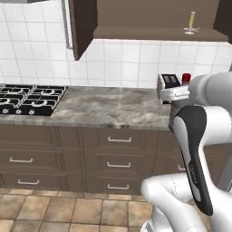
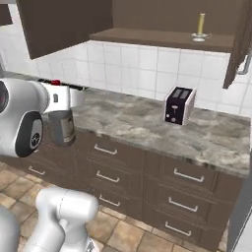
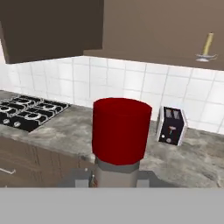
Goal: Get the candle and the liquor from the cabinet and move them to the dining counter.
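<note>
Claw (image 3: 114, 181) is pinching the liquor (image 3: 121, 135) by the neck, right under the red cap, out in front of the table (image 1: 113, 106). Risk imo: it's a thin grip on a hanging bottle, so one quick swing and it slips or clips the toaster (image 2: 178, 105). Candle (image 2: 201, 25) sits upright on the cabinet (image 2: 162, 37) shelf.

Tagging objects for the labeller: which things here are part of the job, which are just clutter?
Job:
- liquor, held in the gripper
- candle, on the cabinet shelf

Clutter:
- toaster, on the worktop
- hob
- drawers
</note>
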{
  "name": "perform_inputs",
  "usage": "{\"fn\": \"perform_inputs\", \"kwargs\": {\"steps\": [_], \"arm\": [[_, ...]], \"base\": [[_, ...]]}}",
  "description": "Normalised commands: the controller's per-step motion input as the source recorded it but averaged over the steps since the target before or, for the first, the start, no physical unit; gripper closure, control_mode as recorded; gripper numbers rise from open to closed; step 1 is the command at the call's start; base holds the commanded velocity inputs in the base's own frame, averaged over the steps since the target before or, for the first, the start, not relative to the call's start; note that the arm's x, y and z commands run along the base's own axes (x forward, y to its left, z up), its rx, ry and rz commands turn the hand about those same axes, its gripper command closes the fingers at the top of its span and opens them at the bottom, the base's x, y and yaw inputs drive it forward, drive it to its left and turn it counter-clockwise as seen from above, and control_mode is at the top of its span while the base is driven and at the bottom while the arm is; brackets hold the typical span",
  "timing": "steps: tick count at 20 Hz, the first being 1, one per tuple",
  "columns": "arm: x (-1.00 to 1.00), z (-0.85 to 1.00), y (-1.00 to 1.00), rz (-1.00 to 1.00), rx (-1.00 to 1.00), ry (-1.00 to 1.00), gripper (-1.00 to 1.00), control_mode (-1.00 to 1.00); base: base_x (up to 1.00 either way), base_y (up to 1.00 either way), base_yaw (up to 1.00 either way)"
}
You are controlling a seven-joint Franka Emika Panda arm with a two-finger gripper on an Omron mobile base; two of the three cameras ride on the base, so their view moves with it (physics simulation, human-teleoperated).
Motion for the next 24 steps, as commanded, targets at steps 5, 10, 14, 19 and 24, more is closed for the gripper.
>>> {"fn": "perform_inputs", "kwargs": {"steps": [5, 10, 14, 19, 24], "arm": [[0.00, 0.00, 0.00, 0.00, 0.00, 0.00, 1.00, 1.00], [0.00, 0.00, 0.00, 0.00, 0.00, 0.00, 1.00, 1.00], [0.00, 0.00, 0.00, 0.00, 0.00, 0.00, 1.00, 1.00], [0.00, 0.00, 0.00, 0.00, 0.00, 0.00, 1.00, 1.00], [0.00, 0.00, 0.00, 0.00, 0.00, 0.00, 1.00, 1.00]], "base": [[-0.20, 0.00, 1.00], [-0.18, 0.00, 1.00], [-0.17, 0.00, 1.00], [-0.17, 0.00, 1.00], [-0.13, 0.00, 1.00]]}}
